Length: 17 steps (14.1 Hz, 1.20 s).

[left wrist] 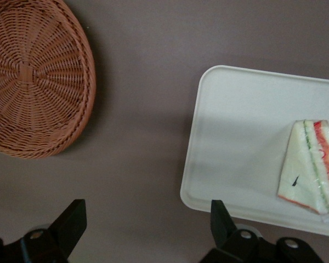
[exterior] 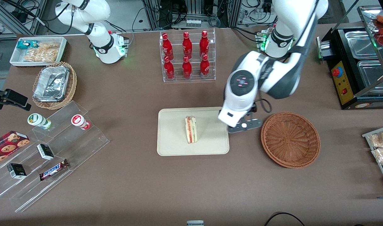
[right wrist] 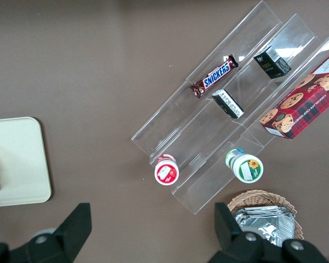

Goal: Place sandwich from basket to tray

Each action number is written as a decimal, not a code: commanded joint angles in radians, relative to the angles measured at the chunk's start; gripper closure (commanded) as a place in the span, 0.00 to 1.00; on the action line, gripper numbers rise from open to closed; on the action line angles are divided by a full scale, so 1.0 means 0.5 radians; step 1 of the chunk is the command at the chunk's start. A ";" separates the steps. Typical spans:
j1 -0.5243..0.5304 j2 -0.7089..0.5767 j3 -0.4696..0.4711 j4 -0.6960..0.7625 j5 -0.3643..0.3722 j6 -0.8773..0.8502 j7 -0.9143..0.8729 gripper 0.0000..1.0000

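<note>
Sandwich [exterior: 191, 129] lay on its side mid-tray [exterior: 169, 147], clear of rim, so placement looked complete. Basket [exterior: 290, 139] sat empty beside tray. I noted gripper [left wrist: 148, 222] above table between them, fingers apart, holding nothing.

1. A clear rack [exterior: 187, 56] holds 6 red bottles in 2 rows of 3.
2. A tan wicker basket [exterior: 55, 85] carries a crumpled foil container [exterior: 51, 83].
3. A white bin [exterior: 38, 51] holds snack packets.
4. A clear stepped stand [exterior: 50, 155] bears a Snickers bar [exterior: 53, 169], 2 dark boxes and a red-lidded cup [exterior: 80, 121].
5. All sit on a brown desk [exterior: 131, 94].
</note>
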 commanded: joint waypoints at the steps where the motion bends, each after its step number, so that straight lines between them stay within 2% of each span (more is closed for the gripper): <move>1: 0.176 -0.232 -0.014 -0.125 -0.069 -0.219 0.375 0.00; 4: 0.363 -0.364 -0.030 -0.113 -0.032 -0.458 0.576 0.00; 10: 0.759 -0.683 -0.060 -0.172 -0.022 -0.550 1.315 0.00; 13: 0.849 -0.686 -0.042 -0.086 -0.019 -0.563 1.377 0.00; 17: 0.855 -0.692 0.099 -0.009 -0.041 -0.554 1.392 0.00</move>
